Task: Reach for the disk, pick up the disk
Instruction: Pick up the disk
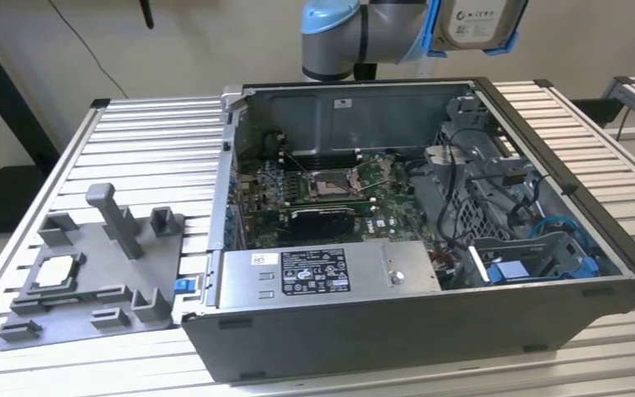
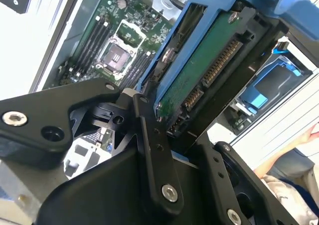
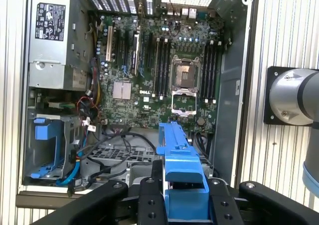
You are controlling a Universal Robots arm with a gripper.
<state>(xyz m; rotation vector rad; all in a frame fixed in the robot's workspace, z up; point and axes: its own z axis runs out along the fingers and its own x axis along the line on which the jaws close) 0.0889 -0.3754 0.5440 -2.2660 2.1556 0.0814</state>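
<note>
The disk [image 1: 475, 23] hangs high above the far edge of the open computer case [image 1: 406, 331], its white label facing the exterior camera and its blue frame showing at the sides. In the second wrist view the disk [image 2: 209, 60] shows its green circuit board and connector inside the blue frame. My gripper [image 2: 184, 135] is shut on it, one black finger [image 2: 152, 150] pressed to the frame. In the first wrist view the disk's blue frame [image 3: 182, 170] sits between the black fingers of the gripper [image 3: 184, 197], well above the motherboard [image 3: 164, 70].
The case lies open on a slatted metal table [image 1: 141, 141]. Inside are a power supply [image 1: 317, 269], cables and a fixed blue bracket [image 1: 516, 269]. A grey fixture [image 1: 97, 273] holding a small silver chip [image 1: 55, 271] lies at the exterior view's left. A person's arm [image 2: 304, 137] is near.
</note>
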